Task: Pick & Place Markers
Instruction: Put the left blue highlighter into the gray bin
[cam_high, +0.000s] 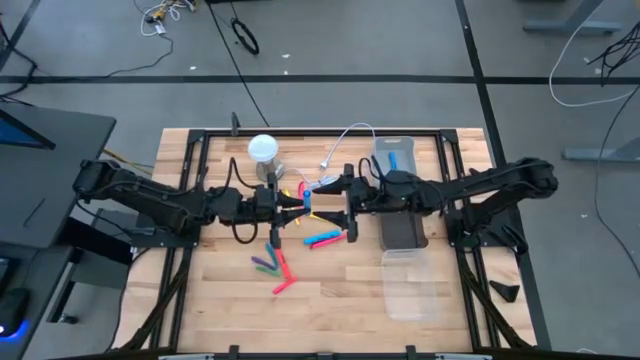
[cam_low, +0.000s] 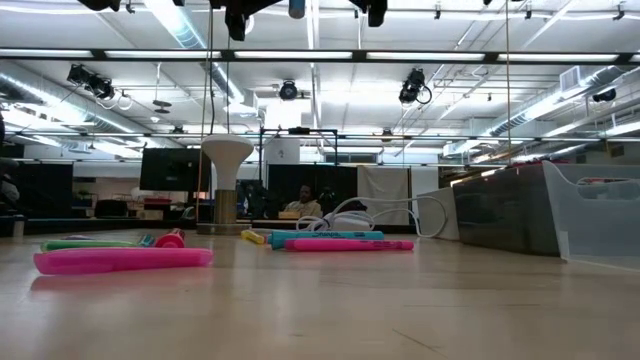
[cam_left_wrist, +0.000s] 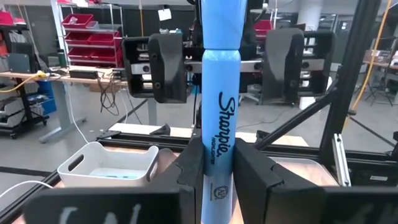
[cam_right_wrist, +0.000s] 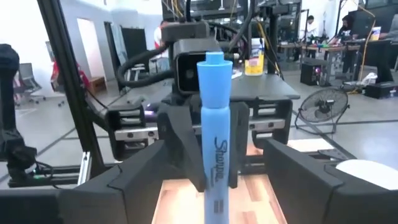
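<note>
High view: pale wooden table framed by black rails, grey floor around it crossed by cables. At nine o'clock, left gripper reaching to centre, clamped on a blue marker held clear of the wood. Just past twelve o'clock from it, white lamp on its stand and a coiled white cable. At six o'clock from the grippers, loose markers scattered flat: green, purple, red, pink, blue. At three o'clock, right gripper with fingers spread wide on either side of the blue marker's far end, not pressing it. Farther toward three o'clock, dark bin and clear bin. Low view: bright workshop hall beyond, ceiling lights, shelving; both grippers cut off along the upper edge. Seated person behind the lamp hard to make out.
</note>
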